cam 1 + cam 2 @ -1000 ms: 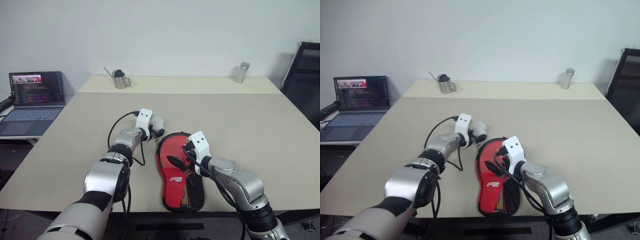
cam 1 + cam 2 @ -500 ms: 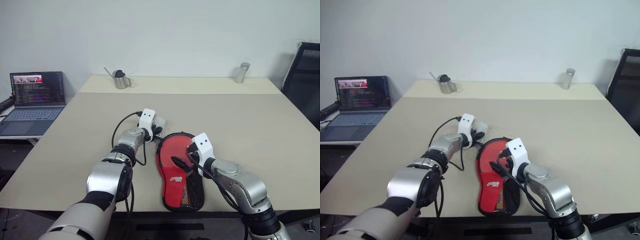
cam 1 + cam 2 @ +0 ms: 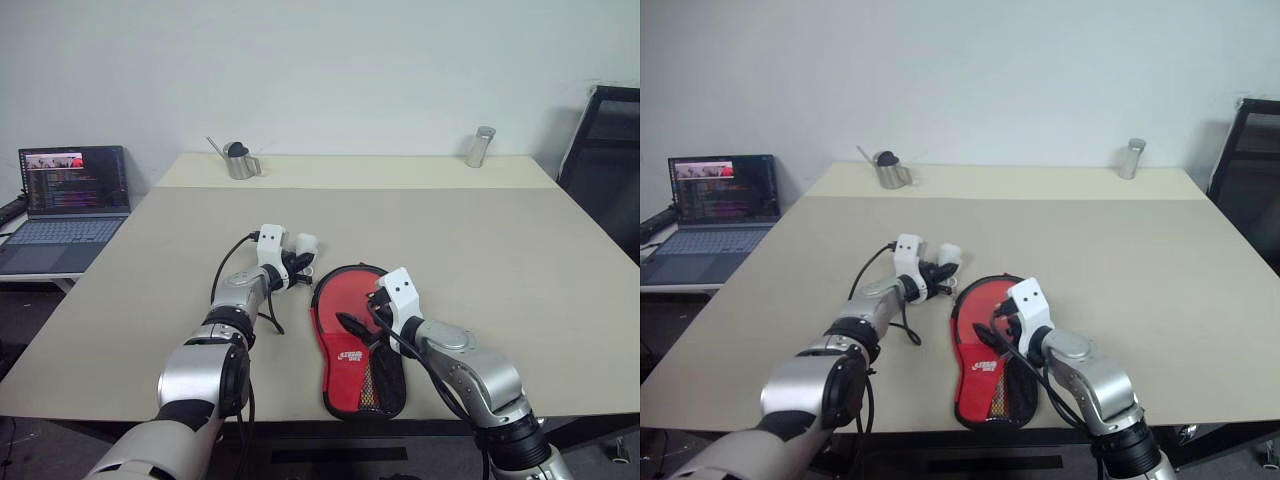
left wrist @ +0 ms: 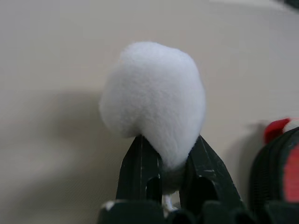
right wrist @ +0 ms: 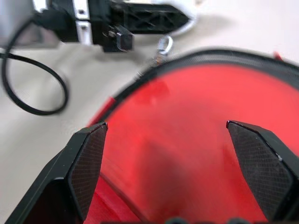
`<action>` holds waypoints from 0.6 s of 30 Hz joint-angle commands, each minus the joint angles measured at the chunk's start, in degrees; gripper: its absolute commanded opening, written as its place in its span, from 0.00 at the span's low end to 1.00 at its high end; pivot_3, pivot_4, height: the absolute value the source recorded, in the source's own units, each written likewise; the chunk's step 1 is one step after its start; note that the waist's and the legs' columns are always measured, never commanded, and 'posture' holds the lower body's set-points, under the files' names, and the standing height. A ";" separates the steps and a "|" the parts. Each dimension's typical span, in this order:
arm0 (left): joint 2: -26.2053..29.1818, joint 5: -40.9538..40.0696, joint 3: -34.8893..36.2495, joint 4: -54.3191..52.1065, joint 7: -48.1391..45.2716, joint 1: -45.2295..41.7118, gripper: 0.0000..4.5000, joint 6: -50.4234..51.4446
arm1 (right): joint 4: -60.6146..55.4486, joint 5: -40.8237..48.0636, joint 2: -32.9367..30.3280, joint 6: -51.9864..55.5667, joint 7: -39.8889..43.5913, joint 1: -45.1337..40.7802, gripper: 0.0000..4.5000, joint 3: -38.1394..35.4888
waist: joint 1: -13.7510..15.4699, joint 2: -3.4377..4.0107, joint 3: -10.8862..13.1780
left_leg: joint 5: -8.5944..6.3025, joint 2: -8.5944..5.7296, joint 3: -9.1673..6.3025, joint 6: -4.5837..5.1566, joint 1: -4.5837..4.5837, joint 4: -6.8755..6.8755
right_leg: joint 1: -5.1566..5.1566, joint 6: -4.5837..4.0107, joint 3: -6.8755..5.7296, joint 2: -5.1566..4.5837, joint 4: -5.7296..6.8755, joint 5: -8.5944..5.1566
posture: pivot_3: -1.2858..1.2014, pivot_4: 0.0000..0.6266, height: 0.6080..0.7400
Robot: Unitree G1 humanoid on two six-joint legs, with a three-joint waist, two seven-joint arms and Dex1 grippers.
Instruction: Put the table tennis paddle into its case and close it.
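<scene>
The left claw (image 4: 161,179) pinches the white pom-pom (image 4: 153,100), the right claw (image 5: 170,172) hangs spread over the red case (image 3: 352,330) on the surface (image 3: 480,230), zip closing apparently still left.

We see the red case (image 3: 357,340) lying flat near the table's front edge, its white pom-pom (image 4: 154,100) at the rounded end

- Head views: bright, even, diffuse room light; shadows on the table (image 3: 480,230) soft and faint.
- Left wrist view: the pom-pom (image 4: 154,100) between the pincer's fingers (image 4: 140,170) casts a soft shadow; background defocused.
- Right wrist view: case (image 5: 196,140) beyond the pincer blurred.
</scene>
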 commanded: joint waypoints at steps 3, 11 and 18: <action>-0.17 -2.15 -0.49 -8.43 -4.20 4.01 0.04 -0.95 | 0.83 -0.49 -0.27 -4.11 3.93 -0.27 1.00 2.07 | -0.08 0.00 0.00 | 0.00 0.01 -0.02 0.00 0.01 0.09 | 0.01 0.00 -0.02 0.01 0.08 0.00 | 0.52 0.24 1.00; 1.61 -2.55 -3.34 -15.95 -12.13 7.17 0.04 1.36 | 9.22 -2.19 0.30 0.61 3.68 -3.65 1.00 2.78 | -0.04 -0.04 -0.03 | 0.00 0.02 -0.08 0.01 0.01 0.36 | 0.10 -0.02 -0.04 0.03 0.19 0.06 | 0.52 0.24 1.00; 3.69 0.23 -8.79 -14.96 -20.00 3.93 0.04 -0.17 | 12.00 -3.53 0.39 2.76 4.26 -5.63 1.00 4.62 | -0.04 -0.09 -0.12 | 0.00 0.02 -0.11 0.02 0.05 0.38 | 0.14 -0.02 -0.06 0.05 0.22 0.07 | 0.52 0.24 1.00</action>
